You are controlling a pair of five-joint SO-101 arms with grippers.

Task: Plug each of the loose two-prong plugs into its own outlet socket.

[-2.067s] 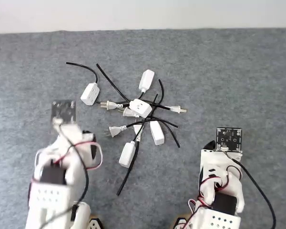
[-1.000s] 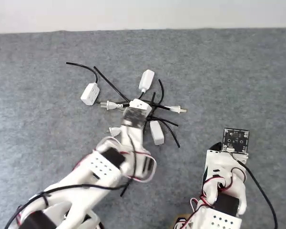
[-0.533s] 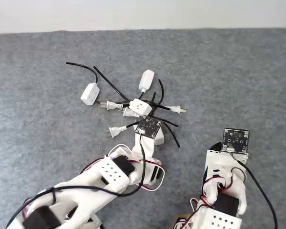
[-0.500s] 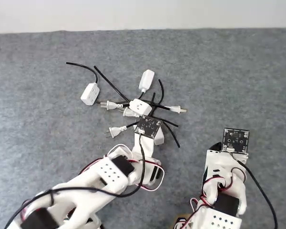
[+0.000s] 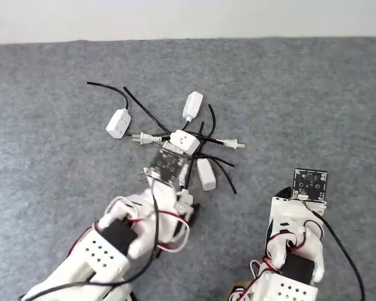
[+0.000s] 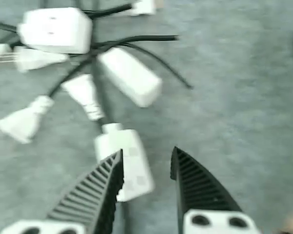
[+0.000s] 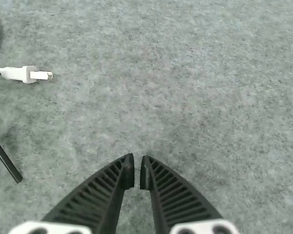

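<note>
- Left gripper point(image 6: 146, 155) fingers spread, nothing held; outlet socket point(image 6: 129, 170) just beside one finger, off-centre in the gap.
- Risks clipping a socket corner on closing: would skid it over the grey mat point(image 5: 313, 94), tug the crossed black cords point(image 6: 132, 39), shift the tangled plug point(image 6: 24, 124).
- Right gripper point(image 7: 137, 168) fingers pinched nearly together, empty, over bare mat; stray plug point(image 7: 19, 74) well apart.
- Tangle point(image 5: 187, 143) mid-mat, partly hidden under the left arm point(image 5: 131, 232); can't tell which cord feeds which plug.
</note>
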